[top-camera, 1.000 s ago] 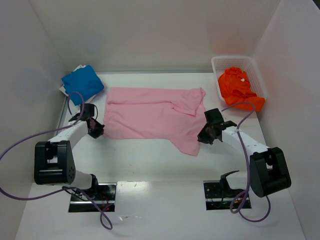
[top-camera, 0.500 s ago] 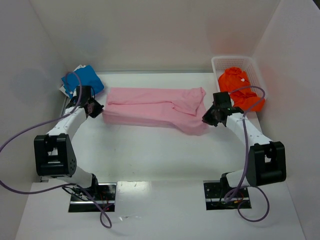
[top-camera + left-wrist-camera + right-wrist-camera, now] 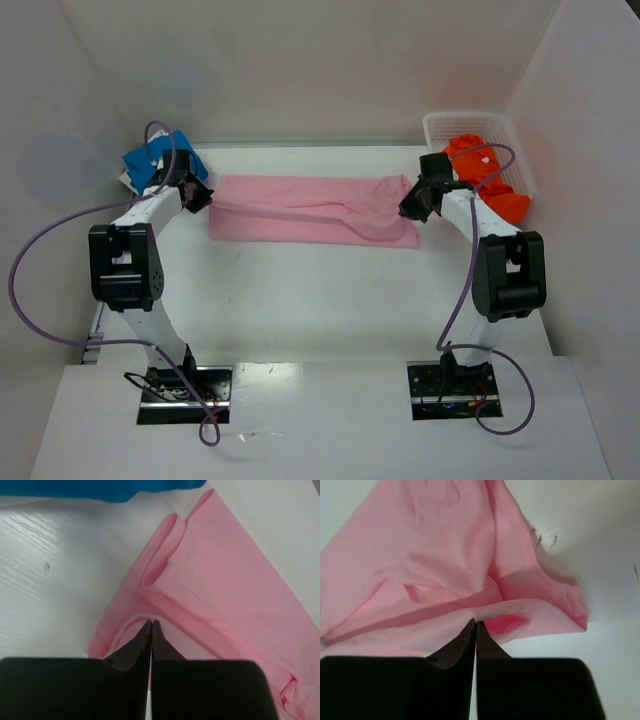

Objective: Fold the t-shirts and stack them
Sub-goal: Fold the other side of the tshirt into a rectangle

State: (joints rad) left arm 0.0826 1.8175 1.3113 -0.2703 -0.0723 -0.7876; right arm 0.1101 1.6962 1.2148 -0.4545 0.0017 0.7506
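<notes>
Pink t-shirt [image 3: 300, 208] lies half-folded across the far table [image 3: 320, 300], its ends pinched tight by the left gripper [image 3: 151, 626] and right gripper [image 3: 475, 624]; letting go unevenly could drag the fold crooked.

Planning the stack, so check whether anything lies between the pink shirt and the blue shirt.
Nothing visible does. Only bare table separates the pink shirt from the blue shirt. The left gripper and right gripper are shut on the pink shirt's ends.
</notes>
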